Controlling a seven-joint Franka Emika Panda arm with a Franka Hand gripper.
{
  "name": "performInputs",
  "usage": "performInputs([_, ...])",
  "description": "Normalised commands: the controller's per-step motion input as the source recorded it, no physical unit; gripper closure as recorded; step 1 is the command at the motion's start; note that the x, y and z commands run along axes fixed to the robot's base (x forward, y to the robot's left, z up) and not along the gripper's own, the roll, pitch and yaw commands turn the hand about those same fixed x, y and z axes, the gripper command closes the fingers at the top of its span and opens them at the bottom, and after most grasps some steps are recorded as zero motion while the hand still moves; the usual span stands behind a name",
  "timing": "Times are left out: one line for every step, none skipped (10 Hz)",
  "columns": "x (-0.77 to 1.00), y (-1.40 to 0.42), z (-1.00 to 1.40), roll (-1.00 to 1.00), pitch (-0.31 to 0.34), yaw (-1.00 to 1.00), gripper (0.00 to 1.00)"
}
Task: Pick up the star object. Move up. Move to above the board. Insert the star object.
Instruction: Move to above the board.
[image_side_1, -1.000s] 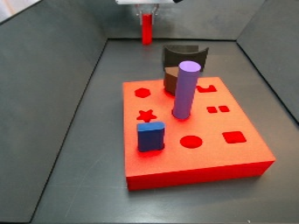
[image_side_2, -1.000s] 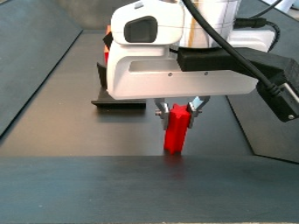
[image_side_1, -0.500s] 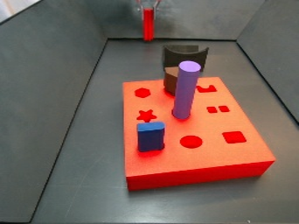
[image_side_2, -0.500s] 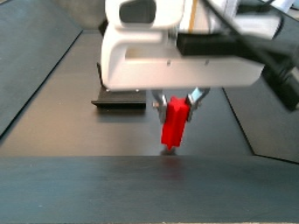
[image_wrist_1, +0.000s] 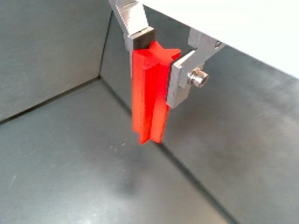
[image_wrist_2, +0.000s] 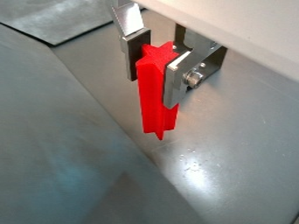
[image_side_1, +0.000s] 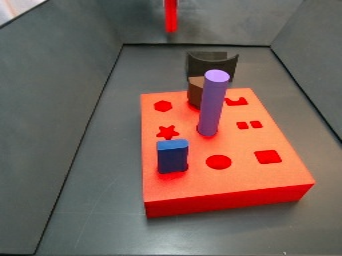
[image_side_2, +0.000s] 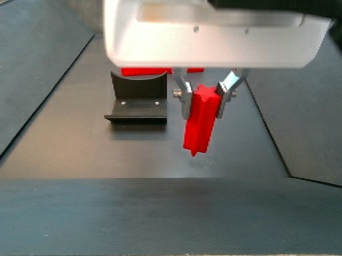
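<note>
My gripper (image_side_2: 198, 92) is shut on the top of the star object (image_side_2: 202, 120), a slim red peg with a star-shaped section. The peg hangs upright, clear above the grey floor, at the far end of the bin. Both wrist views show the silver fingers (image_wrist_1: 142, 35) clamped on the peg (image_wrist_1: 149, 96), and the same grip (image_wrist_2: 158, 61) on the peg (image_wrist_2: 155, 96). In a side view only the peg (image_side_1: 171, 15) shows, at the picture's edge. The red board (image_side_1: 227, 180) lies apart from it, with an empty star cutout (image_side_1: 167, 132).
A thick purple cylinder (image_side_1: 213, 100) and a short blue block (image_side_1: 171, 156) stand in the board. The dark fixture (image_side_1: 207, 65) stands on the floor behind the board and also shows in a side view (image_side_2: 136, 105). Grey bin walls (image_side_1: 80, 90) rise on all sides.
My gripper has risen with the star object in it. The peg's lower end has left the floor and now hangs above it. The board's pieces have not moved.
</note>
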Motion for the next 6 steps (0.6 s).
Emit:
performInputs([0.19, 0.21, 1.00, 0.05, 0.228, 0.06, 1.00])
performInputs([0.18, 0.19, 1.00, 0.05, 0.207, 0.05, 1.00])
performInputs([0.17, 0.18, 1.00, 0.07, 0.176, 0.05, 1.00])
performInputs([0.15, 0.17, 1.00, 0.07, 0.148, 0.05, 1.00])
performInputs([0.14, 0.15, 1.00, 0.07, 0.132, 0.05, 1.00])
performInputs([0.13, 0.14, 1.00, 0.05, 0.122, 0.04, 1.00])
